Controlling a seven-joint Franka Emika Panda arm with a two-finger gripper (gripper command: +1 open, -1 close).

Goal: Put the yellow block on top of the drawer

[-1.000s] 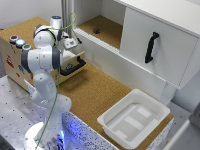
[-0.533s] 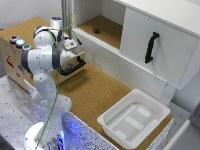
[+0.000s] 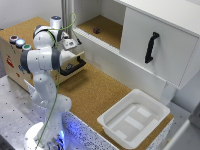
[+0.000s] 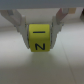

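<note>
In the wrist view the yellow block (image 4: 40, 39), with black markings on its face, sits between my two fingers (image 4: 20, 22), which press on its sides. My gripper (image 4: 40, 35) is shut on it just above a pale surface. In the exterior view my gripper (image 3: 70, 44) is over the pulled-out plywood drawer (image 3: 70, 59) with its curved black handle (image 3: 74, 65), beside the cork-topped box (image 3: 25, 27). The block is too small to make out in the exterior view.
A white tray (image 3: 132, 117) lies on the cork mat at the exterior view's right. A big white cabinet door with a black handle (image 3: 151, 47) stands behind it. A small dark object (image 3: 96, 30) lies in the open cabinet. Coloured round pieces (image 3: 17, 41) sit on the box.
</note>
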